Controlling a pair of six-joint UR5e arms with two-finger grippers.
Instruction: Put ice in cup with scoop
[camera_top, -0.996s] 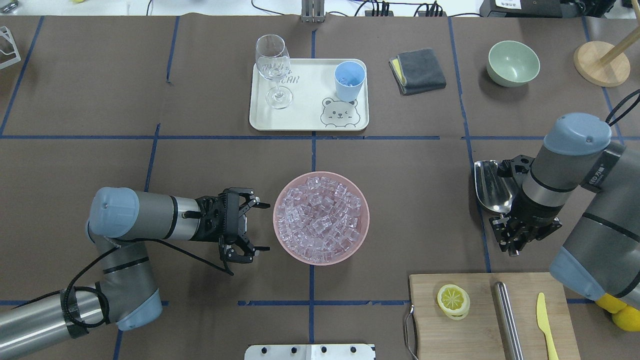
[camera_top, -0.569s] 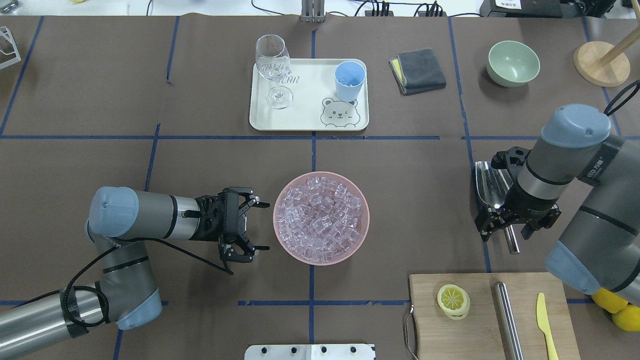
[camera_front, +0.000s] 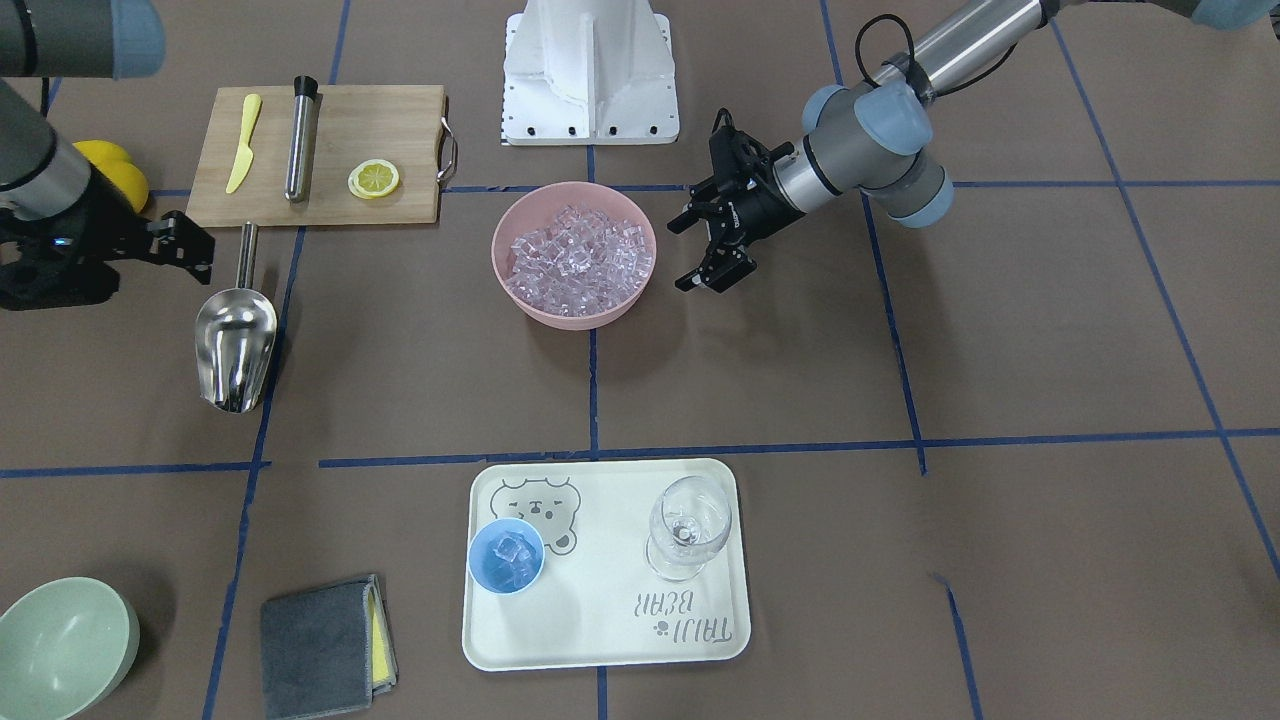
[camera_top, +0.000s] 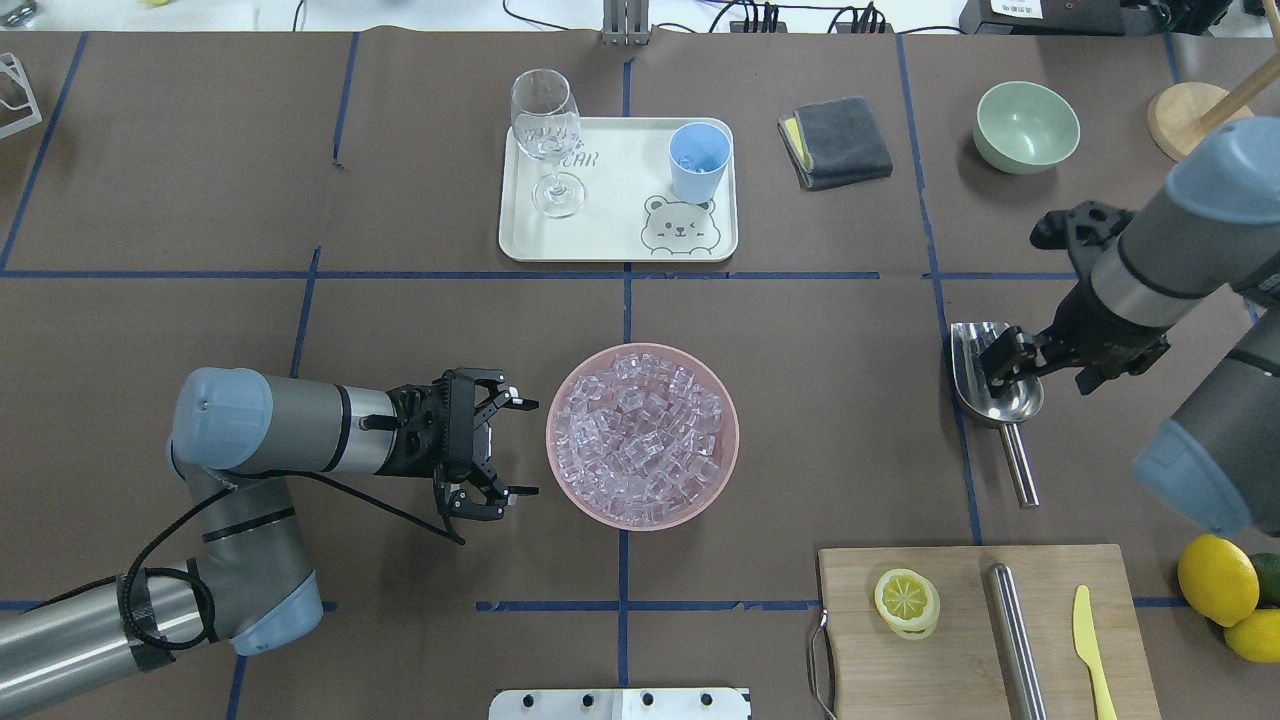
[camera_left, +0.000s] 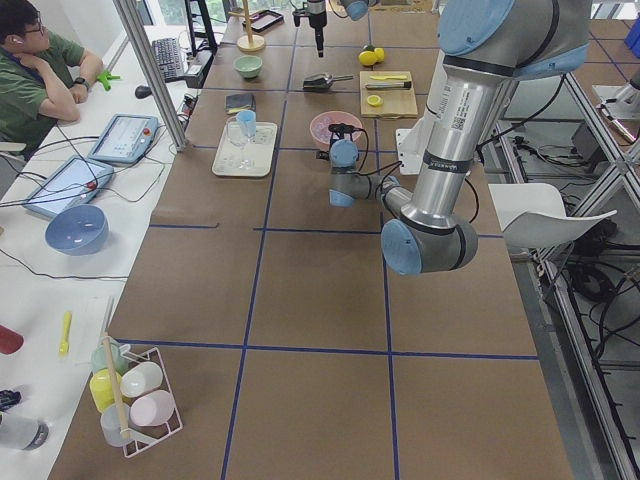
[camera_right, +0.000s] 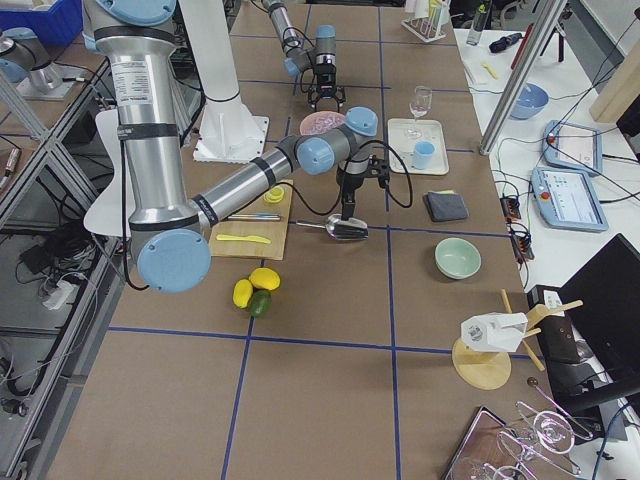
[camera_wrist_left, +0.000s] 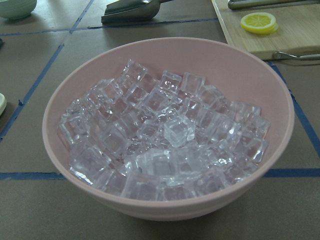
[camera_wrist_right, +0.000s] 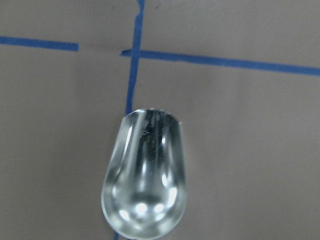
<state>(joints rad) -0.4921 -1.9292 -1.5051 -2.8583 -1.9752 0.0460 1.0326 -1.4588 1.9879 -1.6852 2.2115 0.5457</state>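
Observation:
The steel scoop (camera_top: 990, 385) lies flat on the table at the right, handle toward the robot; it also shows in the front view (camera_front: 236, 335) and the right wrist view (camera_wrist_right: 145, 175). My right gripper (camera_top: 1035, 290) is open and empty, raised above the scoop. The ice (camera_top: 640, 435) fills a pink bowl (camera_top: 560, 480) at the table's middle. My left gripper (camera_top: 510, 445) is open and empty, just left of the bowl, facing it. The light-blue cup (camera_top: 698, 160) stands on a cream tray (camera_top: 600, 235) and holds a few cubes (camera_front: 510, 552).
A wine glass (camera_top: 548, 140) stands on the tray's left. A grey cloth (camera_top: 835, 140) and a green bowl (camera_top: 1026, 125) are at the back right. A cutting board (camera_top: 960, 650) with lemon slice, steel cylinder and yellow knife is at the front right, with lemons (camera_top: 1220, 580) beside it.
My right gripper rose from low over the scoop's handle and moved away from me and a little to the right. The scoop stays on the table. The left arm barely moved.

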